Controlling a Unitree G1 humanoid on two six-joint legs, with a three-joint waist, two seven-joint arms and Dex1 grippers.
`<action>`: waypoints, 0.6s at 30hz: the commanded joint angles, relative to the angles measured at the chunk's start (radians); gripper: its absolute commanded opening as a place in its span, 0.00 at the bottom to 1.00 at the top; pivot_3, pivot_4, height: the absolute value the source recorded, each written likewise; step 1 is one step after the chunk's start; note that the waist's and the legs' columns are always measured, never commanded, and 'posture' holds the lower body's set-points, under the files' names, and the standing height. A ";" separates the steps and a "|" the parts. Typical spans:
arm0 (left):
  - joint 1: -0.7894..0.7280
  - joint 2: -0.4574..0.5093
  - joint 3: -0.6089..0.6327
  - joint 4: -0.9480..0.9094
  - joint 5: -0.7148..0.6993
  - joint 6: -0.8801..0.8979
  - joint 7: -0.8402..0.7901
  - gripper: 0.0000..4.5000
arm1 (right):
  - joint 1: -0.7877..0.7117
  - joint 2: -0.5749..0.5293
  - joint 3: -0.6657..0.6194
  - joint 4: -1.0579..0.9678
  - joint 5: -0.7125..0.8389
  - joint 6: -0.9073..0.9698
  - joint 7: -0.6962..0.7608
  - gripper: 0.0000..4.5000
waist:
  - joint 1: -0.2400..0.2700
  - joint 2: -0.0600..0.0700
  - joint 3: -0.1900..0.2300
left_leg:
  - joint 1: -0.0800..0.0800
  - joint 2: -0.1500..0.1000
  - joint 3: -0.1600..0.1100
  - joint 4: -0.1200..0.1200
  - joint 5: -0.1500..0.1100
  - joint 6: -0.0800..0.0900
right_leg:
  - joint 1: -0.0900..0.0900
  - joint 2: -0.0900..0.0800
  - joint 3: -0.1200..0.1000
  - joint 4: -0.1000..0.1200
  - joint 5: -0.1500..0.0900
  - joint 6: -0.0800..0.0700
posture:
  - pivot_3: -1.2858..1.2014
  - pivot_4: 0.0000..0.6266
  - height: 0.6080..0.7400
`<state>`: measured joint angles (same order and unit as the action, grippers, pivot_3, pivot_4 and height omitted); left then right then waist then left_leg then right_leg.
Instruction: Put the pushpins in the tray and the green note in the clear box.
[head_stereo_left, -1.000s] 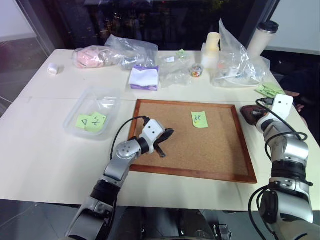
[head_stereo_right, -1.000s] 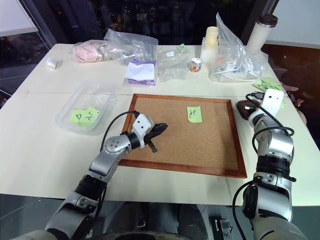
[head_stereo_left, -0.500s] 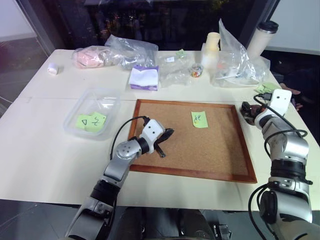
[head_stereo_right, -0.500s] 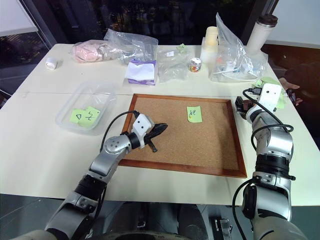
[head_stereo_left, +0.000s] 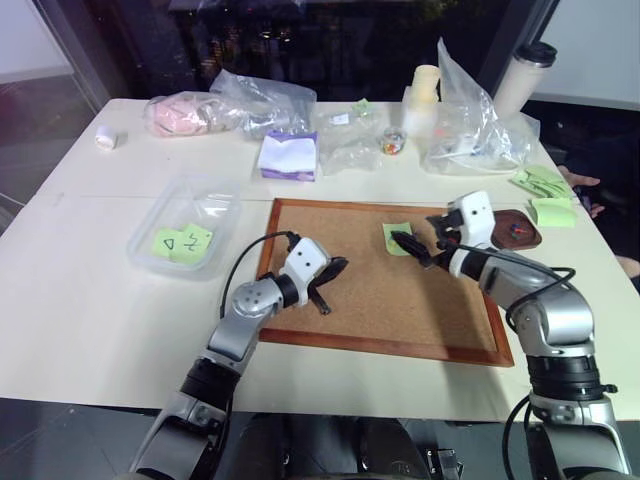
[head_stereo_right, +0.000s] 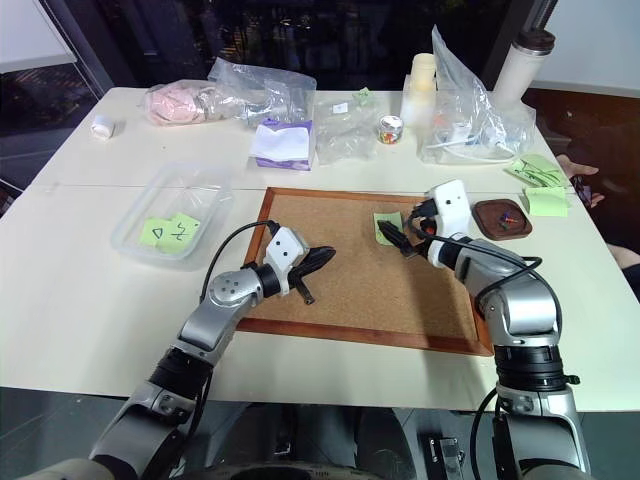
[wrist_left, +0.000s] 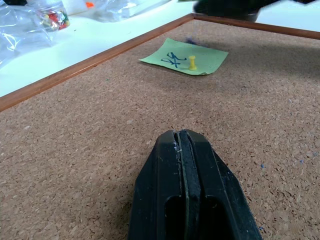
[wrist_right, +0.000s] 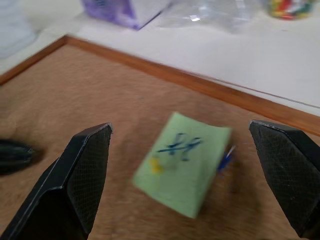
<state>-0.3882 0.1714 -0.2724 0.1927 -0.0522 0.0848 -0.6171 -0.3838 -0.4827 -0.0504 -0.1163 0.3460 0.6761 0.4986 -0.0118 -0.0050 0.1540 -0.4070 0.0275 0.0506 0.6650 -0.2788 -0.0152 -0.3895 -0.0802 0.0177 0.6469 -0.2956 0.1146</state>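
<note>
On my table (head_stereo_left: 90, 300), the cork board (head_stereo_left: 400, 300) carries the green note (wrist_left: 185, 57), pinned by a yellow pushpin (wrist_left: 192, 62). The clear box (head_stereo_left: 150, 255) holds two other green slips; the tray (head_stereo_left: 520, 228) holds pushpins (head_stereo_left: 516, 228). My right pincer (wrist_right: 185, 165) spreads over the note; my left pincer (wrist_left: 182, 150) is pressed together.

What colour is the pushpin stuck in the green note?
Yellow pushpin on the green note, best in the left wrist view.

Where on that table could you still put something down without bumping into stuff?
Bare table lies nearer than the clear box, left of the cork board. The board's near half is free too. The far edge is crowded with plastic bags, and the tray sits right of the board.
</note>
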 joint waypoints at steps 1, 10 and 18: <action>0.018 0.014 0.000 0.035 0.022 0.025 0.010 0.00 | -0.024 0.033 0.030 0.025 -0.032 -0.045 -0.011 0.99 | 0.000 0.000 0.000 | 0.000 0.000 0.000 0.000 0.000 0.000 | 0.000 0.000 0.000 0.000 0.000 0.000 | 0.52 0.24 1.00; 0.028 0.017 0.002 0.017 0.020 0.032 0.014 0.00 | -0.040 0.054 0.044 0.091 -0.066 -0.081 -0.011 0.71 | 0.000 0.000 0.000 | 0.000 0.000 0.000 0.000 0.000 0.000 | 0.000 0.000 0.000 0.000 0.000 0.000 | 0.52 0.24 1.00; 0.047 0.022 -0.002 -0.003 0.023 0.036 0.019 0.00 | -0.028 0.066 0.047 0.140 -0.085 -0.101 -0.010 0.59 | -0.003 0.000 0.000 | 0.000 0.000 0.000 0.000 0.000 0.000 | 0.000 0.001 0.000 0.000 0.000 0.000 | 0.52 0.24 1.00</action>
<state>-0.3682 0.1757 -0.2701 0.1625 -0.0519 0.0987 -0.6020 -0.4061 -0.4189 0.0065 0.0312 0.2646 0.5959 0.4871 -0.0144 -0.0050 0.1540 -0.4072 0.0280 0.0509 0.6650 -0.2788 -0.0152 -0.3901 -0.0796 0.0178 0.6469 -0.2957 0.1145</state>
